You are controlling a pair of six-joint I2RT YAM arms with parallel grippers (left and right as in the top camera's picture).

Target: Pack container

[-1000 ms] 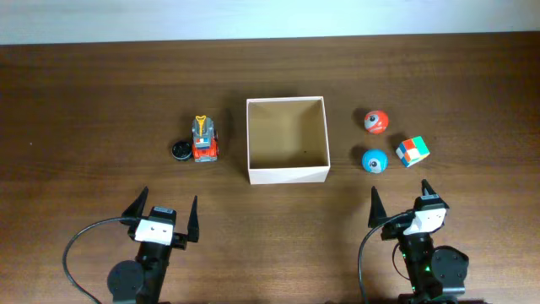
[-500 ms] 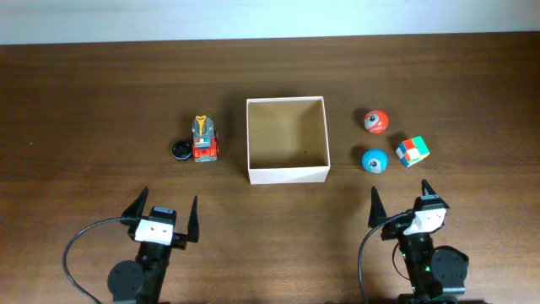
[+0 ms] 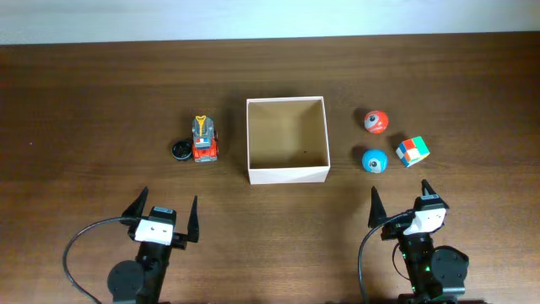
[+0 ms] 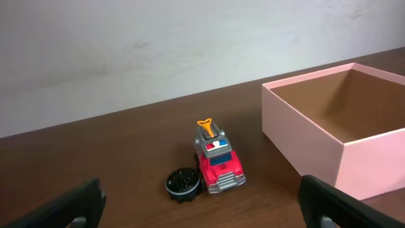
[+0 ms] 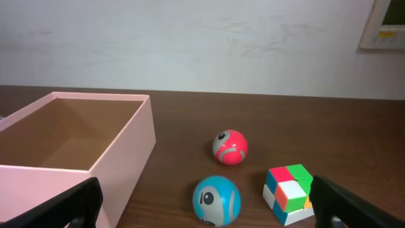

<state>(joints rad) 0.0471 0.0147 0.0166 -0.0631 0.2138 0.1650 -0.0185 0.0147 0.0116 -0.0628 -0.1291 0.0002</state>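
Note:
The container (image 3: 286,173), a square open box with white walls and a tan inside, stands empty mid-table; it also shows as the container (image 4: 304,130) and the container (image 5: 130,149). Left of it sit a red toy truck (image 3: 203,141) (image 4: 217,162) and a black disc (image 3: 180,150) (image 4: 184,183). To its right lie a red ball (image 3: 375,121) (image 5: 230,147), a blue ball (image 3: 374,160) (image 5: 216,200) and a colour cube (image 3: 412,151) (image 5: 288,192). My left gripper (image 3: 163,214) (image 4: 202,215) and right gripper (image 3: 402,203) (image 5: 209,218) stand open near the front edge, holding nothing.
The dark wooden table (image 3: 101,93) runs back to a pale wall (image 4: 158,44). A framed panel (image 5: 387,22) hangs on the wall at the upper right of the right wrist view. Cables (image 3: 80,245) loop beside the arm bases.

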